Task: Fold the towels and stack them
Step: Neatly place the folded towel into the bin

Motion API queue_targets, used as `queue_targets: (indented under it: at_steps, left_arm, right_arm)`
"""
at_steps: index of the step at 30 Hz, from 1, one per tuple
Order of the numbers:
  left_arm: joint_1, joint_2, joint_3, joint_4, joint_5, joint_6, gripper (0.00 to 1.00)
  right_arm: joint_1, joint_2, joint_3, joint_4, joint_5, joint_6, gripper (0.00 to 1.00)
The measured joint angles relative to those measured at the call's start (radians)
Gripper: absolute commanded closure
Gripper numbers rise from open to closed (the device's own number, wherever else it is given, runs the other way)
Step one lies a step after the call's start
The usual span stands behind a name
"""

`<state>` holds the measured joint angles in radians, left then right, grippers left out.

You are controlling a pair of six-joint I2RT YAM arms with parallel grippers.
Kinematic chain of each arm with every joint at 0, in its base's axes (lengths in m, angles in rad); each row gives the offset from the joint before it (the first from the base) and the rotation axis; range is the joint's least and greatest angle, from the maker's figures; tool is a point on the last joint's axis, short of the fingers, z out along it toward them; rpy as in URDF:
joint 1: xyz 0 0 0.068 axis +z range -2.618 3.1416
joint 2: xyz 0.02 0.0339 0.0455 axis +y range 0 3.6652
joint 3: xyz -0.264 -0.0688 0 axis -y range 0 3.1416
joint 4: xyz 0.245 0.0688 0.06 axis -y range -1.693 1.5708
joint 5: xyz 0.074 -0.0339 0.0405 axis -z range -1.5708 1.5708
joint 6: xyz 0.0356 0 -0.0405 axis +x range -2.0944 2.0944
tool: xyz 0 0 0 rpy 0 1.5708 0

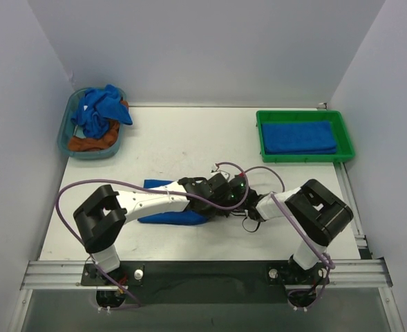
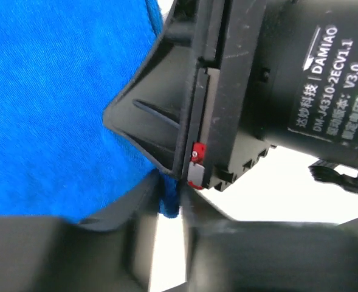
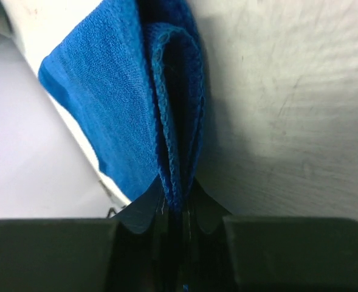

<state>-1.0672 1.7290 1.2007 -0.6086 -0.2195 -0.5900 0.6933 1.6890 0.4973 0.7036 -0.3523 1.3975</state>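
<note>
Blue terry, done so far: we count one folded towel [image 1: 298,137] lying flat in the green tray [image 1: 300,115] at the far right. The stack has at least a first layer. Whether there's more than one in there, we can't tell from above.
On the go right now: the middle towel [image 1: 172,218] sits on the table [image 1: 189,138] near the arm bases, a bit left of centre. It's partly doubled over and half hidden under both arms.
Grip, left: the left gripper [image 2: 168,243] has its jaws slightly open and opening, with that towel's edge at the tips but not gripped.
Grip, right: the right gripper [image 3: 175,225] has its jaws pressed tight on a doubled edge of the same towel, the layers bunching right at the tips.
Step, our guess: mid-fold, with both grippers at one end and the fold not laid flat yet.
Left to do: the crumpled towels [image 1: 99,111] are heaped in the blue basket [image 1: 66,128] at the far left, over an orange-brown cloth [image 1: 86,144] that isn't part of the job.
Overall: we'd call it early-to-middle, with one put away, one halfway and a few waiting.
</note>
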Motion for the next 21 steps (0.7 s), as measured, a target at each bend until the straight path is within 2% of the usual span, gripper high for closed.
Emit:
queue_targets:
  at_steps: [1, 2, 6, 9, 14, 21]
  left_arm:
    - [0.0, -0.001, 0.0, 0.002, 0.002, -0.002, 0.5]
    - [0.0, -0.002, 0.0, 0.004, 0.002, -0.005, 0.31]
    - [0.005, -0.037, 0.0, 0.014, 0.006, -0.011, 0.02]
    - [0.027, -0.111, -0.009, 0.026, 0.018, -0.011, 0.03]
    - [0.16, -0.289, -0.059, 0.045, 0.065, 0.016, 0.03]
    - [0.569, -0.494, -0.19, 0.053, 0.161, 0.129, 0.03]
  right_arm:
    - [-0.005, -0.006, 0.011, -0.027, 0.002, -0.026, 1.0]
    - [-0.013, -0.015, 0.022, -0.06, 0.004, -0.058, 1.0]
    - [-0.079, -0.043, 0.087, -0.211, 0.009, -0.214, 1.0]
    - [-0.155, -0.044, 0.156, -0.29, -0.006, -0.333, 1.0]
    - [-0.28, -0.034, 0.342, -0.472, -0.038, -0.564, 1.0]
    - [-0.423, 0.039, 0.69, -0.72, -0.055, -0.856, 1.0]
